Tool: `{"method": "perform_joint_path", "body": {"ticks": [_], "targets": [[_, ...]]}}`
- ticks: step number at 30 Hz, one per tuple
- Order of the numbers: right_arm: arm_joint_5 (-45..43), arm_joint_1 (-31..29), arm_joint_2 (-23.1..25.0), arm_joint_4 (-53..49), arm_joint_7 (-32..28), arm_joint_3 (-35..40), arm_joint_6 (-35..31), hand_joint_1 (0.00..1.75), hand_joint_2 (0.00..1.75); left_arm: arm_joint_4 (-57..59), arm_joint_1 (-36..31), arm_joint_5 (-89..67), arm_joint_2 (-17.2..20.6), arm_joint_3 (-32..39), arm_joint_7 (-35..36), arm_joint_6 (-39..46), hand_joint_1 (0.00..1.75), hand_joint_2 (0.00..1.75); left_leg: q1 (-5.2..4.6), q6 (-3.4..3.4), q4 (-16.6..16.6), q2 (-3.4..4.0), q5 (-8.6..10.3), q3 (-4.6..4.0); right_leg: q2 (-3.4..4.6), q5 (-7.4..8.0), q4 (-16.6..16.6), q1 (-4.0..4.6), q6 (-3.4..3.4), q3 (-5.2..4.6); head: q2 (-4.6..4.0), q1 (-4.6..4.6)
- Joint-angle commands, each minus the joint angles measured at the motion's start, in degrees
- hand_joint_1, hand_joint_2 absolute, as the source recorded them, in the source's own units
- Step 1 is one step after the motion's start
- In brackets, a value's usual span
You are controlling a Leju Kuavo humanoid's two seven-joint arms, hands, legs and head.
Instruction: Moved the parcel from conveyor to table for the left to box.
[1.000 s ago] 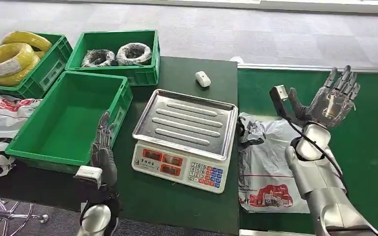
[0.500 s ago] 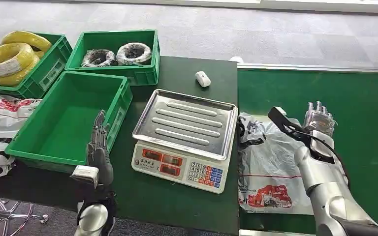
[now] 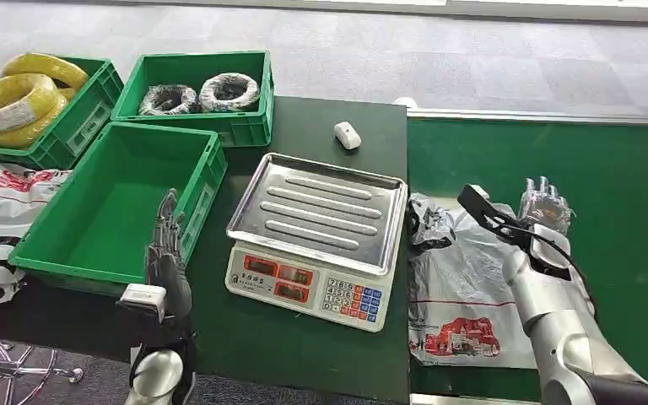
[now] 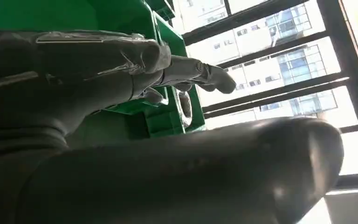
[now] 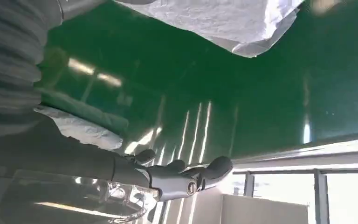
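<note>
My right hand (image 3: 545,207) hovers with fingers (image 5: 200,173) stretched out and apart, nothing in them, palm over the green conveyor (image 3: 624,211) just past the parcel's far right edge. In the right wrist view the fingers are straight, with the belt and a crinkled parcel corner behind them. I can't tell if any fingertip touches the belt.

My left hand (image 3: 165,253) stands upright, fingers (image 4: 200,74) straight and loosely apart, holding nothing. It sits just beside the near right wall of the empty green box (image 3: 67,253), at about 9 o'clock from the scale. The left wrist view shows the green box wall right behind those fingers.

The parcel (image 3: 460,287), a white plastic mailer bag with red print and a dark crumpled top, lies flat on the conveyor at 3 o'clock from the scale, its left edge against the dark green surface (image 3: 304,337). It is not on the surface yet.

The scale (image 3: 316,240), with steel pan and keypad, sits mid-surface. A small white object (image 3: 348,135) lies at 12 o'clock from it. At 11 o'clock a second green bin (image 3: 253,126) holds two dark wire coils (image 3: 229,91). Further out at 10 o'clock a third bin (image 3: 93,110) holds yellow coils (image 3: 13,99). More white bags (image 3: 0,211) lie at 9 o'clock, left of the empty box.
</note>
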Motion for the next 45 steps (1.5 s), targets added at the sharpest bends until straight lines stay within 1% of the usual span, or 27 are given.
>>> {"method": "perform_joint_path", "body": {"ticks": [1, 2, 4, 7, 9, 14, 17, 19, 20, 22, 23, 25, 29, 34, 35, 37, 38, 39, 44, 45], "targets": [[-1.0, -5.0, 1.2, 4.8, -1.6, -0.9, 5.8, 0.0, 1.75, -1.1, 1.1, 0.2, 1.4, 0.6, 1.0, 0.5, 0.0, 0.0, -0.09, 0.09, 0.0, 0.26, 0.01, 0.04, 0.15, 0.06, 0.0, -0.06, -0.08, -0.07, 0.0, 0.0], [-1.4, -4.9, 1.0, 4.9, -2.9, -0.6, 7.6, 0.0, 1.75, -1.6, 1.4, 0.2, 1.6, 0.5, 1.4, 0.5, 0.0, 0.0, -0.07, 0.06, 0.0, 0.18, 0.0, 0.01, 0.11, 0.03, 0.0, -0.04, -0.05, -0.07, 0.0, 0.02], [-3.4, -4.4, 0.6, 4.9, -8.2, -0.9, 11.9, 0.0, 1.75, -1.5, 1.3, 0.1, 2.1, 0.3, 1.7, 0.3, 0.0, 0.0, -0.05, 0.06, 0.0, 0.16, 0.0, 0.03, 0.09, 0.03, 0.0, -0.03, -0.06, -0.03, 0.0, 0.0], [-7.1, -3.4, -0.2, 4.4, -18.5, 0.5, 18.5, 0.0, 1.75, -0.5, 0.6, 0.6, 3.0, -0.1, 1.9, 0.1, 0.0, 0.0, -0.05, 0.09, -0.1, 0.09, 0.04, 0.08, -0.01, 0.05, -0.1, -0.02, -0.09, 0.03, 0.0, 0.02], [-8.7, -3.2, -0.5, 4.2, -22.0, 2.4, 20.7, 0.0, 1.75, -0.4, 0.4, 0.9, 3.1, -0.1, 1.8, 0.3, 0.0, 0.0, -0.06, 0.08, -0.1, 0.07, 0.06, 0.1, -0.02, 0.05, -0.1, -0.03, -0.09, 0.05, 0.0, 0.02], [-10.5, -2.5, -0.3, 3.7, -24.9, 5.6, 22.5, 0.0, 1.75, -1.5, 1.1, 1.0, 3.2, -0.4, 2.1, 0.4, 0.0, 0.0, -0.04, 0.06, 0.0, 0.08, 0.02, 0.04, 0.01, 0.03, 0.0, -0.01, -0.06, -0.02, 0.0, 0.0], [-12.3, -1.3, 0.0, 2.9, -28.8, 8.5, 24.2, 0.0, 1.75, -1.7, 1.7, 1.2, 3.6, -0.7, 2.4, 0.7, 0.0, 0.0, -0.05, 0.09, -0.1, 0.14, 0.03, 0.13, 0.03, 0.05, -0.1, -0.01, -0.08, 0.06, 0.0, 0.02], [-13.5, 0.5, 0.2, 1.7, -32.6, 11.0, 25.3, 0.0, 1.75, -1.3, 1.7, 1.4, 3.7, -0.9, 2.4, 0.8, 0.0, 0.0, -0.04, 0.09, -0.1, 0.14, 0.03, 0.13, 0.02, 0.05, -0.1, -0.01, -0.09, 0.08, 0.0, 0.02], [-13.5, 1.9, 0.5, 0.8, -33.8, 12.2, 24.8, 0.0, 1.75, -1.2, 2.1, 1.4, 3.6, -1.0, 2.4, 0.9, 0.0, 0.0, -0.02, 0.06, -0.1, 0.08, 0.02, 0.12, -0.01, 0.03, -0.1, 0.01, -0.08, 0.07, 0.0, 0.0], [-13.6, 3.0, 0.8, 0.6, -33.8, 12.6, 24.0, 0.0, 1.75, -1.2, 2.4, 1.5, 3.7, -1.1, 2.2, 0.8, 0.0, 0.0, -0.01, 0.07, -0.2, 0.1, 0.04, 0.18, 0.0, 0.05, -0.2, 0.02, -0.09, 0.13, 0.0, 0.0], [-13.6, 3.8, 0.8, -0.3, -35.6, 14.6, 24.4, 0.0, 1.75, -1.3, 2.6, 1.5, 3.6, -1.1, 2.1, 1.0, 0.0, 0.0, 0.0, 0.05, -0.1, 0.07, 0.01, 0.11, 0.0, 0.02, -0.1, 0.02, -0.07, 0.08, 0.0, 0.02], [-14.5, 4.3, 1.4, -0.5, -34.8, 17.5, 24.5, 0.0, 1.75, -1.3, 2.6, 1.4, 3.7, -1.3, 2.0, 1.5, 0.0, 0.0, -0.03, 0.06, -0.1, 0.12, 0.01, 0.14, 0.03, 0.02, -0.1, 0.0, -0.08, 0.08, 0.0, 0.0], [-15.0, 3.5, 1.8, -0.5, -34.6, 18.1, 25.0, 0.0, 1.75, -1.3, 2.4, 1.4, 3.8, -1.2, 2.0, 1.6, 0.0, 0.0, -0.04, 0.08, -0.1, 0.21, 0.02, 0.08, 0.1, 0.06, -0.1, -0.01, -0.09, 0.0, 0.0, 0.02], [-17.3, 2.8, 0.3, -1.3, -37.9, 21.0, 26.6, 0.0, 1.75, -0.3, 2.4, 2.2, 4.5, -1.5, 0.9, 1.9, 0.0, 0.0, -0.06, 0.08, -0.1, 0.16, 0.03, 0.06, 0.04, 0.04, 0.0, -0.03, -0.08, -0.01, 0.0, 0.02], [-17.8, 2.9, 0.1, -1.5, -38.3, 21.4, 26.7, 1.62, 1.75, -0.1, 2.2, 2.3, 4.5, -1.5, 0.8, 1.9, 0.0, 0.0, -0.06, 0.09, -0.1, 0.15, 0.05, 0.07, 0.02, 0.05, -0.1, -0.03, -0.09, 0.01, 0.0, 0.0], [-17.9, 3.0, 0.1, -1.8, -38.4, 21.7, 26.3, 1.62, 1.75, -0.1, 2.1, 2.4, 4.4, -1.5, 0.8, 2.0, 0.0, 0.0, -0.05, 0.06, -0.1, 0.09, 0.02, 0.04, 0.0, 0.02, 0.0, -0.02, -0.06, -0.01, 0.0, 0.02], [-18.0, 3.0, 0.3, -1.8, -38.4, 21.8, 26.2, 1.73, 1.75, -0.1, 2.0, 2.3, 4.4, -1.5, 0.8, 2.0, 0.0, 0.0, -0.06, 0.1, -0.1, 0.12, 0.04, 0.08, -0.01, 0.04, -0.1, -0.02, -0.1, 0.02, 0.0, 0.02], [-18.0, 2.9, 0.5, -2.0, -38.4, 22.1, 26.0, 1.75, 1.75, -0.2, 1.9, 2.3, 4.4, -1.5, 0.9, 2.0, 0.0, 0.0, -0.04, 0.06, -0.1, 0.13, 0.02, 0.05, 0.03, 0.03, 0.0, -0.01, -0.07, -0.02, 0.0, 0.02], [-19.5, 2.7, 0.6, -3.0, -38.7, 22.3, 24.6, 1.75, 1.75, -1.0, 2.5, 2.3, 4.5, -1.2, 0.9, 2.3, 0.0, 0.0, -0.04, 0.07, -0.1, 0.21, 0.03, 0.08, 0.07, 0.05, -0.1, -0.01, -0.08, -0.02, 0.0, 0.02], [-20.1, 2.6, 0.3, -4.0, -38.8, 22.6, 23.5, 1.75, 1.75, -1.1, 2.7, 2.4, 4.7, -1.2, 0.7, 2.4, 0.0, 0.0, -0.05, 0.07, -0.1, 0.21, 0.04, 0.06, 0.06, 0.05, 0.0, -0.02, -0.08, -0.04, 0.0, 0.0]]}}
